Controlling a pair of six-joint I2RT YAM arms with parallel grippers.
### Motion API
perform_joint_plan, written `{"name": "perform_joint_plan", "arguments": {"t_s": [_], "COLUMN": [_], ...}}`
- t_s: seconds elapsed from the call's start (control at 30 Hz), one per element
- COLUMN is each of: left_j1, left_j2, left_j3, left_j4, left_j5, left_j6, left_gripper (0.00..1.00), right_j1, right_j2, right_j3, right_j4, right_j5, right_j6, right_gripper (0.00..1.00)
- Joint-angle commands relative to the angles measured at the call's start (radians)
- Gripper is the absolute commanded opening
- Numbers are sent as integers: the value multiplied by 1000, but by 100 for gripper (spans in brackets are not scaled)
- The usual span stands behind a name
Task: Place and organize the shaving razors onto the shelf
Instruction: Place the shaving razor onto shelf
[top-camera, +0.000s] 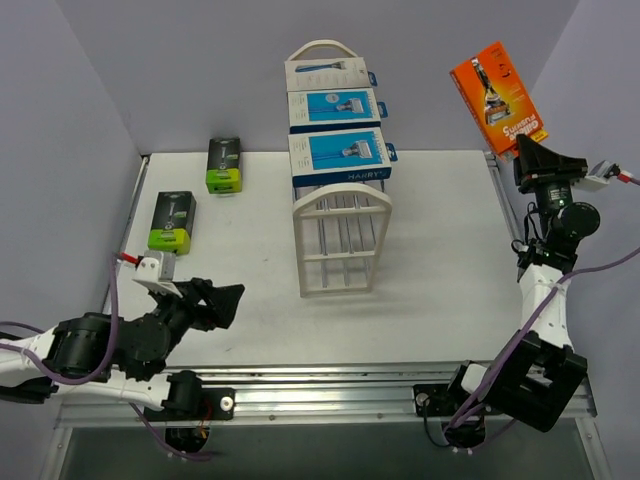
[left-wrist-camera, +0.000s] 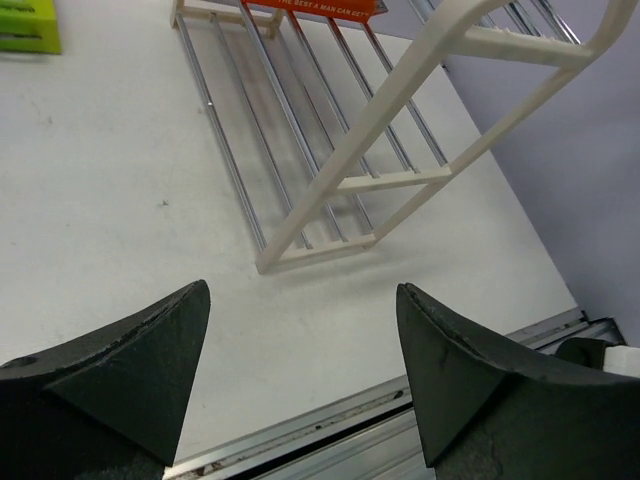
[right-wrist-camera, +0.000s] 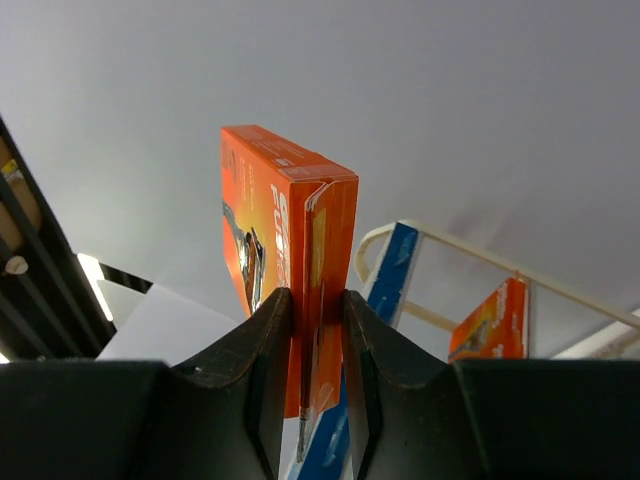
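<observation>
One orange razor box (top-camera: 497, 95) is raised above the counter's (top-camera: 440, 250) far right corner, pinched by its lower edge between the right gripper's (top-camera: 525, 150) jaws, well right of the shelf (top-camera: 340, 205). Three blue-and-white boxes (top-camera: 335, 106) lie in a row along the shelf's top tier. A second orange box (right-wrist-camera: 490, 320) shows at the shelf's far end. Two black-and-lime boxes (top-camera: 171, 221) lie on the counter at far left. The left gripper (top-camera: 225, 300) hovers near left, jaws wide apart and empty.

Both arms pair white link tubes with chunky black joint housings. A purple cable (top-camera: 118, 295) loops along the left arm (top-camera: 90, 345), another down the right arm (top-camera: 545, 285). Each wrist bears a small white camera block (top-camera: 157, 266) with a red lead. The fingers (left-wrist-camera: 130, 370) are matte black wedges with rough edges
</observation>
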Motion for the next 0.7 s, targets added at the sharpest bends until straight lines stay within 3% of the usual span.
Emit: {"name": "perform_joint_plan", "arguments": {"t_s": [0.0, 0.13, 0.2, 0.23, 0.27, 0.37, 0.4, 0.67], "left_j1": [1, 33, 143, 203, 339, 518, 582, 706], "left_j2": [82, 213, 257, 265, 271, 276, 276, 311], "left_j3": [67, 120, 127, 118, 110, 79, 76, 157], "left_j4": [91, 115, 178, 206, 252, 304, 313, 337], "left_j5": [-45, -22, 55, 195, 275, 526, 555, 575], "left_j6": [144, 234, 306, 328, 342, 350, 350, 400], "left_gripper": [84, 89, 90, 90, 90, 90, 90, 91], "right_j1": [-8, -31, -57, -80, -90, -105, -111, -75], "right_j2": [-31, -40, -58, -64, -72, -72, -57, 15], "right_j3": [-21, -66, -87, -101, -106, -112, -113, -63], "right_j4": [9, -149, -211, -243, -336, -454, -470, -668], "right_j5": [-99, -121, -135, -136, -130, -122, -142, -239], "right_j6": [-70, -202, -242, -260, -280, -354, -369, -549], "right_gripper": [0, 0, 0, 0, 0, 0, 0, 0]}}
